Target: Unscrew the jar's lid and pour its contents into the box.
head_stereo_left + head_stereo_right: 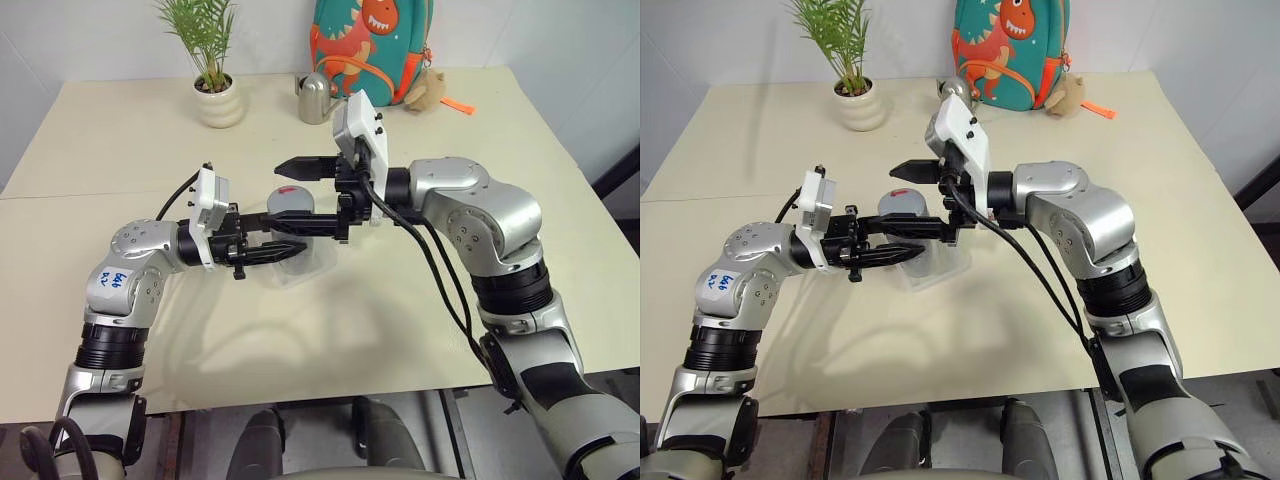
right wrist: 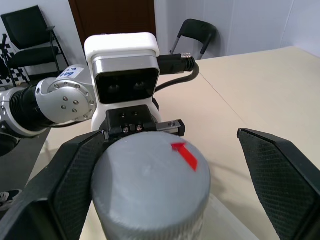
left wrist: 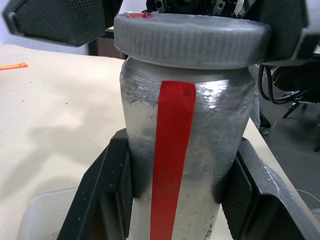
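Jar (image 3: pixel 190 150), silver with a red stripe down its side, stands upright, clamped low on its body between the two black fingers (image 3: pixel 107 190) of the left hand (image 1: pixel 285 250). That hand reaches in level from the robot's left and holds the jar above the box (image 1: pixel 310 268), a clear plastic tray resting on the cream worktop (image 1: pixel 300 340) just under the fingers. The lid (image 2: pixel 150 185), grey with a red mark on top, is still seated on the jar's mouth.

The right hand (image 1: pixel 300 192) comes in level from the opposite side, at the height of the lid, with its fingers spread wide apart. One finger (image 2: pixel 65 180) lies against or just beside the lid's rim, the other (image 2: pixel 285 175) stands well clear on the far side, so the lid sits between them without being gripped.

Beyond both hands, at the worktop's far edge, stand a potted plant (image 1: pixel 215 90) in a cream pot, a steel watering can (image 1: pixel 315 98) and a teal dinosaur backpack (image 1: pixel 375 45). All three are well apart from the jar, and nothing lies between the hands and the box.
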`<move>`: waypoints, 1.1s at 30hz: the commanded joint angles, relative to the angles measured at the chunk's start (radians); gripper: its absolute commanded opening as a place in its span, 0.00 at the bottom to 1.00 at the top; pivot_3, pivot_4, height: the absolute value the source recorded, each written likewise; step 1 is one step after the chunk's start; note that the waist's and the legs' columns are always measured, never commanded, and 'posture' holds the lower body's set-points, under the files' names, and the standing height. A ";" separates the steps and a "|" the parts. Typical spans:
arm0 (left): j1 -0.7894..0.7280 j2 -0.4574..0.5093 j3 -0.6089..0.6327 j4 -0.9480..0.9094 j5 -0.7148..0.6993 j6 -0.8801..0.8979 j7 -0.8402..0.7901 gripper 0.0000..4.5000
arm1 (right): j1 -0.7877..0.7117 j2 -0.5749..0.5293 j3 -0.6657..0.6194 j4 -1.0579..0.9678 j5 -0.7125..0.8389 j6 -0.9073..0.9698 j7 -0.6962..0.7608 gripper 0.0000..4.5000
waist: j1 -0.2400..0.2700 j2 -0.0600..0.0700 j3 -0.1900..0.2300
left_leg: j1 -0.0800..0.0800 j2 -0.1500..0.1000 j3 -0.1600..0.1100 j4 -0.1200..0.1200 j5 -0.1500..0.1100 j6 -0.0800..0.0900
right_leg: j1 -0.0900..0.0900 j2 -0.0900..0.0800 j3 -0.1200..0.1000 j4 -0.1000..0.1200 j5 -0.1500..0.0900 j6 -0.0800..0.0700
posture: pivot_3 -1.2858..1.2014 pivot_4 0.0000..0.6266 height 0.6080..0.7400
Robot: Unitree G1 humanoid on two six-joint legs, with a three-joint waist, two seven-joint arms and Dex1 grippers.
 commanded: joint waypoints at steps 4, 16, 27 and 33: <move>0.011 0.008 0.015 -0.043 -0.016 -0.012 -0.011 0.42 | 0.005 -0.055 -0.053 -0.004 -0.004 -0.014 0.019 0.99 | 0.000 0.000 0.000 | 0.000 0.000 0.000 0.000 0.000 0.000 | 0.000 0.000 0.000 0.000 0.000 0.000 | 0.52 0.24 1.00; 0.036 0.023 0.029 -0.070 -0.025 -0.001 -0.003 0.42 | 0.022 -0.067 -0.069 -0.049 0.088 0.019 0.083 0.99 | 0.001 0.000 0.000 | 0.000 0.000 0.000 0.000 0.000 0.000 | 0.000 0.000 0.000 0.000 0.000 0.000 | 0.52 0.24 1.00; 0.035 0.026 0.030 -0.077 -0.030 0.001 0.004 0.42 | 0.010 -0.025 -0.040 -0.043 0.069 0.023 0.065 0.99 | 0.000 0.000 0.000 | 0.000 0.000 0.000 0.000 0.000 0.000 | 0.000 0.000 0.000 0.000 0.000 0.000 | 0.52 0.24 1.00; 0.033 0.022 0.026 -0.077 -0.031 0.002 0.006 0.42 | 0.008 -0.007 -0.030 -0.034 0.050 0.021 0.057 0.99 | 0.000 0.000 0.000 | 0.000 0.000 0.000 0.000 0.000 0.000 | 0.000 0.000 0.000 0.000 0.000 0.000 | 0.52 0.24 1.00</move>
